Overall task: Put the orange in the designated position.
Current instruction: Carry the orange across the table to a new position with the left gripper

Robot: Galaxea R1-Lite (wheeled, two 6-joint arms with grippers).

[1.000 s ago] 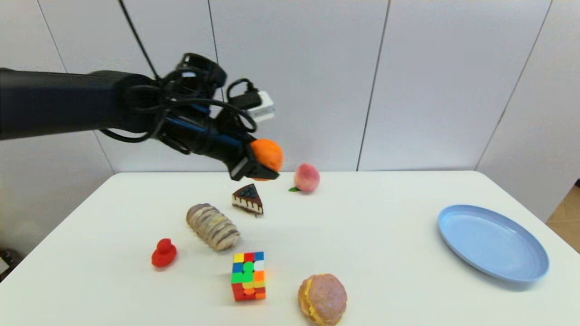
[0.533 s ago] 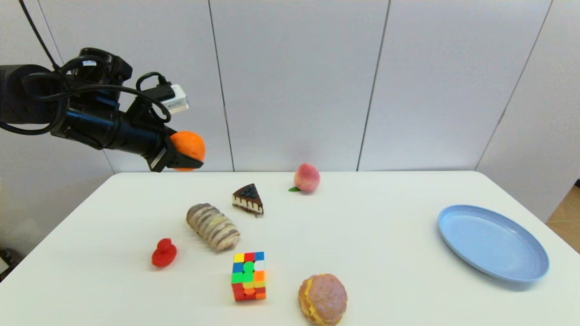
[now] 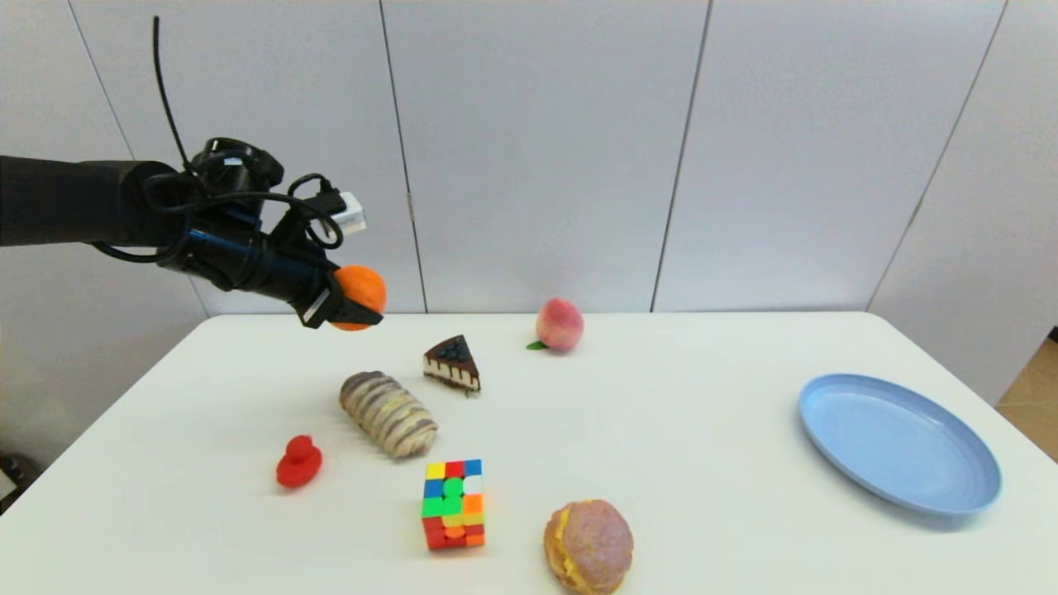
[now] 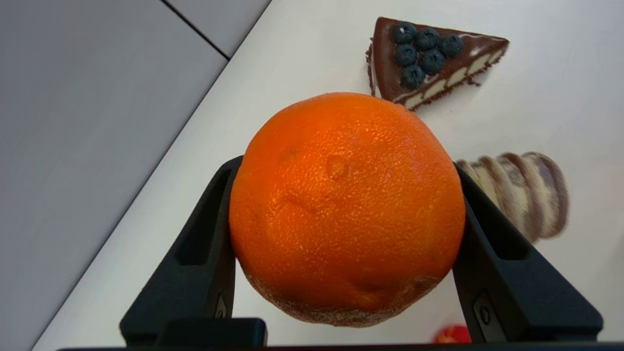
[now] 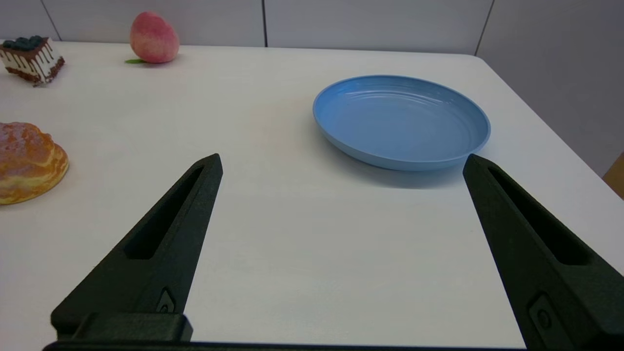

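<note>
**Orange carried lower over the far-left corner of the worktop**

The left gripper (image 3: 357,310) is clamped on the orange (image 3: 361,289), one black finger on each side of the fruit, holding it in the air above the far-left part of the worktop (image 3: 661,413). Compared with half a second ago it sits lower and slightly further right; a second ago it was over the cake slice (image 3: 453,363). Below and to the right of the orange lie the cake slice and the striped bread roll (image 3: 387,413), with the peach (image 3: 559,324) further right. Nearer are the red duck (image 3: 298,462), the colour cube (image 3: 453,503) and the cream puff (image 3: 588,545). The blue plate (image 3: 898,442) lies well apart on the right. The right gripper (image 5: 341,165) hangs spread wide near that plate.
</note>
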